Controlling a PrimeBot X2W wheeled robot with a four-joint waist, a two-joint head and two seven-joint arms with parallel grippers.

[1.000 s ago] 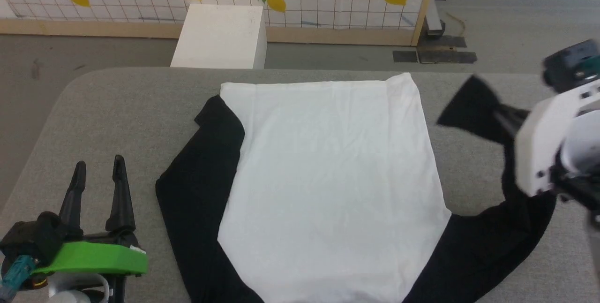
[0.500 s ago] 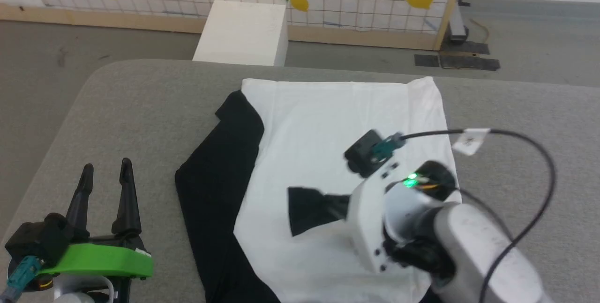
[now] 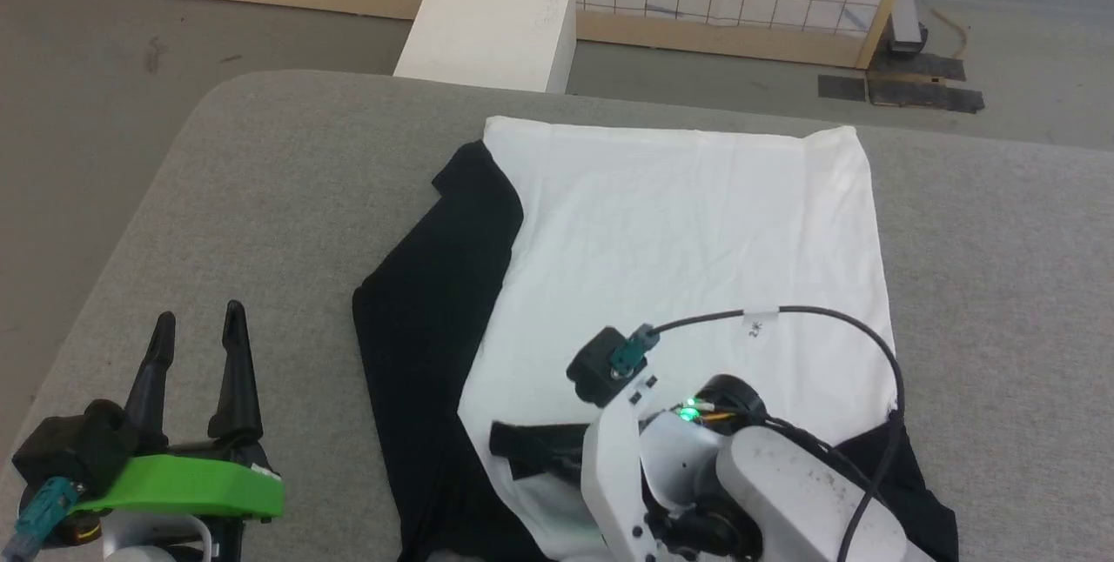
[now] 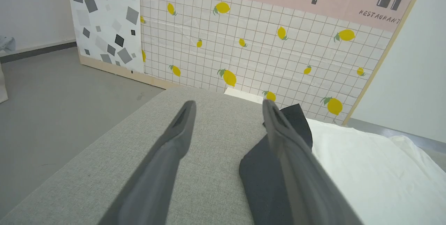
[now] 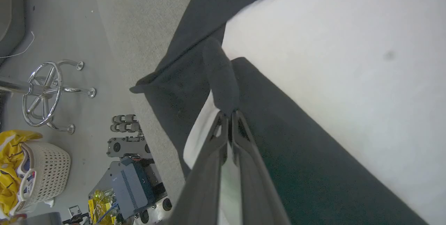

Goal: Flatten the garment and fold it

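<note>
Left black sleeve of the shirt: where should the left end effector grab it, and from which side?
Grip the left sleeve at its far cuff, coming from the robot's left over the bare grey table. That outer edge lies free, beside the garment's white body, so it should pinch alone. The open left end effector sits on that side.

We see our left tool (image 4: 229, 103) with its two dark fingers spread wide above the grey counter (image 4: 115, 162), the garment (image 4: 366, 172) lying white to their right with its black sleeve (image 4: 259, 179) running behind the right finger, and a lemon-printed grid wall (image 4: 264, 51) beyond.
</note>
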